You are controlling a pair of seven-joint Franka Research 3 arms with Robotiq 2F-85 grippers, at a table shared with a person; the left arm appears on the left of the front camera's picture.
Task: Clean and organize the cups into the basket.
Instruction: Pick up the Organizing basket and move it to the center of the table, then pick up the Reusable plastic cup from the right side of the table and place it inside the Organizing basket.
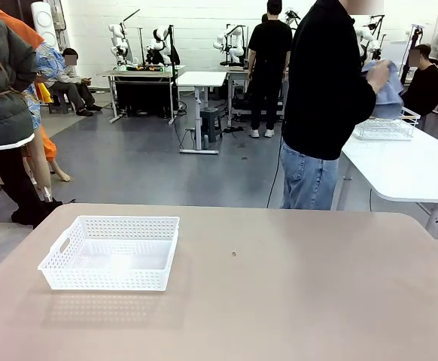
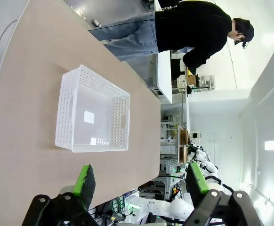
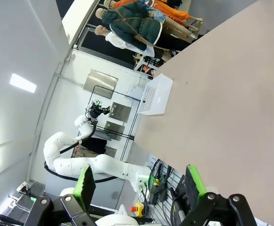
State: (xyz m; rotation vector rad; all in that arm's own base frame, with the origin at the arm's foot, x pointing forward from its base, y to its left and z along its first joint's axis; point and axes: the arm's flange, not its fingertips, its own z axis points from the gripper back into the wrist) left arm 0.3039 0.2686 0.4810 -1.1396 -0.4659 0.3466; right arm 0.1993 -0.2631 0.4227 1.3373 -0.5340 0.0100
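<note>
Basket (image 2: 64, 113): on the tan table (image 1: 294, 286), left half, ahead of the Left gripper's fingers, apart from them.
Left gripper (image 2: 139, 174): jaws spread wide, holding nothing.
Right gripper (image 3: 138, 174): jaws wide, holding nothing; basket well apart.
Inside basket: bare white floor.
Far side: person (image 1: 324, 83) in black, blue cloth (image 1: 388, 86) in hand, by a wire rack (image 1: 388, 129).

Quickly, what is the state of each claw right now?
Left claw: open, holding nothing.
Right claw: open, holding nothing.
</note>
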